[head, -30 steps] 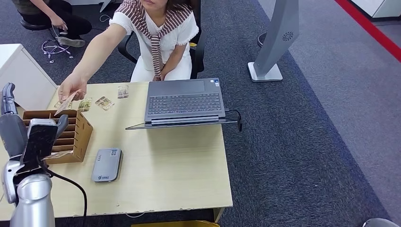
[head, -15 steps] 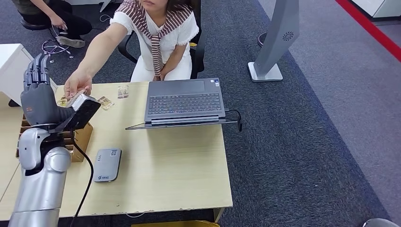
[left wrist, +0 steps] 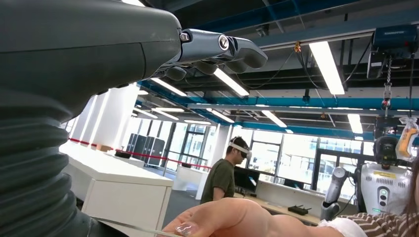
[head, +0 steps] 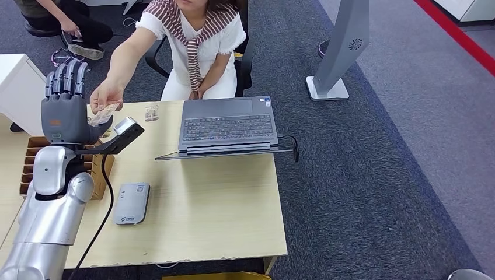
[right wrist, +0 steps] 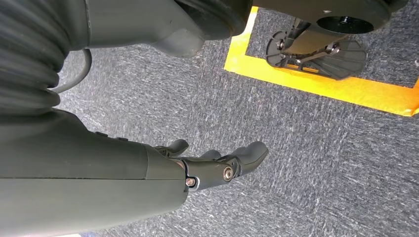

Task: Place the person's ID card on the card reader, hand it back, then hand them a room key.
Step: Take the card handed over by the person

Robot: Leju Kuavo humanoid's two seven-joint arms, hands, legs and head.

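Left hand [head: 65,114], fingers spread and empty, is raised just beside the ID card [head: 103,113] pinched in the person's hand [head: 107,95]; close thumb and fingers squarely on the card's free edge before drawing it away.

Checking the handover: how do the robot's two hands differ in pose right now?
The left hand is raised above the light wooden table, fingers upright and spread, beside the pale ID card that the person's hand holds out. The right hand hangs low over grey carpet, fingers open and extended. Both hold nothing.
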